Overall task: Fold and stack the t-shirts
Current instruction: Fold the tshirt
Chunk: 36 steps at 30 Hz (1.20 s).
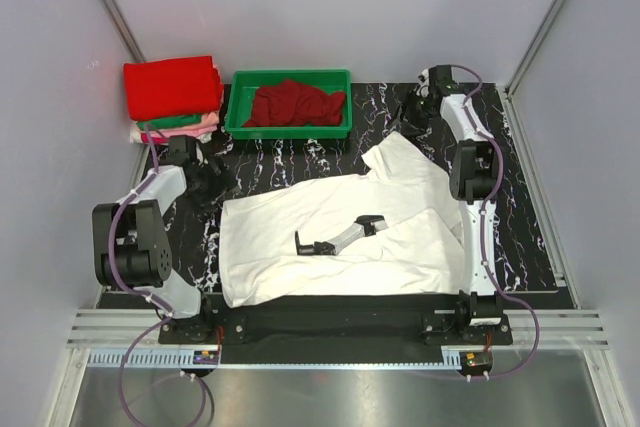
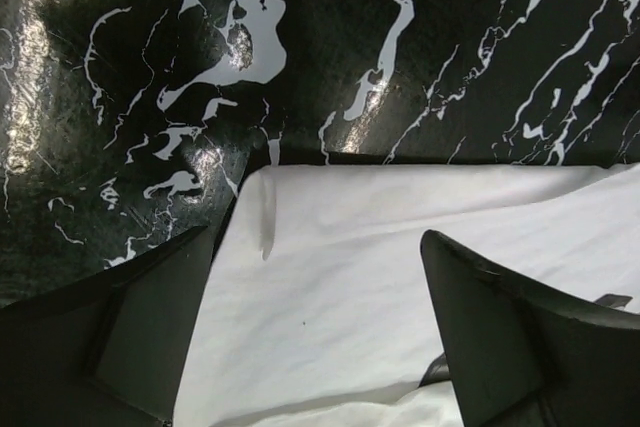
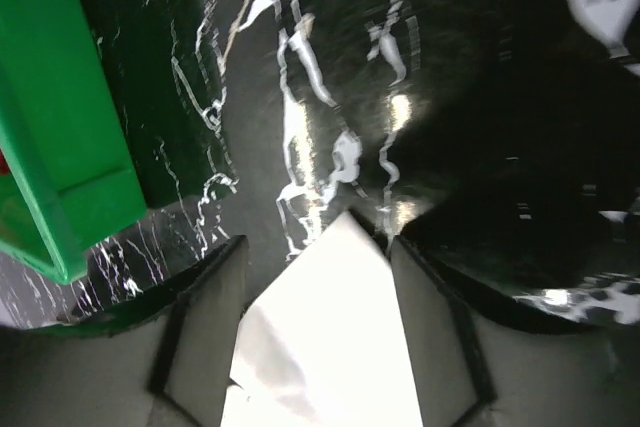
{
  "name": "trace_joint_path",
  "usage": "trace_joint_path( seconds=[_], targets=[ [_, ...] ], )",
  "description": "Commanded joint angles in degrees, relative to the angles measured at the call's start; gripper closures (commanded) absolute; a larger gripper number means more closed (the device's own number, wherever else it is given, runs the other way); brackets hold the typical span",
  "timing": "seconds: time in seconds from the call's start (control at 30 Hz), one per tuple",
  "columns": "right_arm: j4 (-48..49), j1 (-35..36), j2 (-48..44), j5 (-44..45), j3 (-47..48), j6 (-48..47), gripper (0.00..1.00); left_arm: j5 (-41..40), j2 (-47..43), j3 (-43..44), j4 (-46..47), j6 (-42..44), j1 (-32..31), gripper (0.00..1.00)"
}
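On marbled black mat (image 1: pixel 520 237), white t-shirt (image 1: pixel 300 227)

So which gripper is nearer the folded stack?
Left. The left gripper is just in front of the stack; the right gripper is far off, past the tray.

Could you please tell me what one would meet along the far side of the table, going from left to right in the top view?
Stack of folded shirts → green tray holding red cloth → right gripper.
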Motion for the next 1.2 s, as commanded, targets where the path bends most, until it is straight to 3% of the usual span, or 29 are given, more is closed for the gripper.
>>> trace_joint_path(
  seconds=[0.0,0.1,0.3,0.53,0.73,1.17],
  targets=[
    [1.0,1.5,-0.6,0.4,-6.1,-0.5,0.42,1.7,1.3,-1.1,4.5,0.0,0.4,0.1],
    [1.2,1.5,-1.6,0.1,-7.0,-0.3,0.59,1.9,3.1,-1.4,5.6,-0.1,0.4,0.15],
    [0.3,1.6,-1.2,0.6,-7.0,-1.6,0.71,2.5,6.3,-1.2,7.8,-0.5,0.4,0.18],
    [0.3,1.3,-0.4,-0.4,-7.2,-1.7,1.0,2.6,7.8,-1.0,9.1,-0.2,0.3,0.3],
    [0.0,1.4,0.4,-1.2,-6.3,-1.4,1.0,0.0,4.6,-1.8,6.6,-0.4,-1.9,0.33],
    [0.1,0.9,0.3,-2.6,-5.8,-0.6,1.0,-11.3,-2.8,0.6,-1.3,2.0,-3.9,0.28]
  ],
)
